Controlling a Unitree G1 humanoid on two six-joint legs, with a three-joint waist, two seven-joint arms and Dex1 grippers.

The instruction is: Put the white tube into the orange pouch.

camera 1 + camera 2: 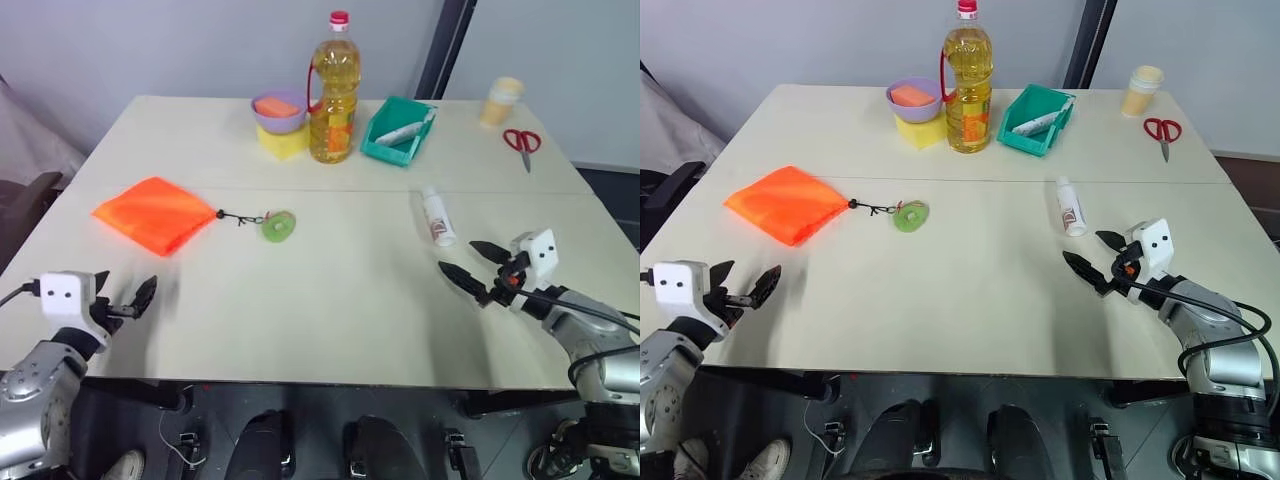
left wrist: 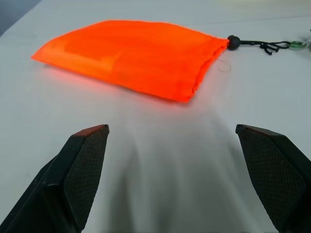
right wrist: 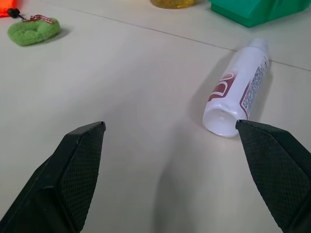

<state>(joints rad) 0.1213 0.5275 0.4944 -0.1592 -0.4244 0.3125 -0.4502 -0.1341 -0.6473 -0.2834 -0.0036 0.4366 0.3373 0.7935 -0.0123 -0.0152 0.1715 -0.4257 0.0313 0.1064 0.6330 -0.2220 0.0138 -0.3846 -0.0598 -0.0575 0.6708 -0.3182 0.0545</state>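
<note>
Overhead, left eye view: orange pouch [image 1: 157, 213] lies flat on the table [image 1: 330, 320], left half, its cord running right to a green disc [image 1: 278, 226]. White tube [image 1: 437, 216] lies on its side right of centre, well apart from the pouch, bare tabletop between them. Left gripper [image 1: 125, 298] hovers near the front left edge, jaws spread, holding nothing. Right gripper [image 1: 474, 265] sits just in front of the tube, jaws released too. Clutter is all at the far edge: oil bottle [image 1: 333, 92], purple bowl [image 1: 279, 110], teal bin [image 1: 398, 130], cup [image 1: 501, 101], scissors [image 1: 523, 144].

Left wrist view: pouch straight ahead of the wide-apart fingers [image 2: 82, 165], clear table between.

Right wrist view: tube near the right-hand finger [image 3: 279, 170], not touching; base end faces the gripper.
</note>
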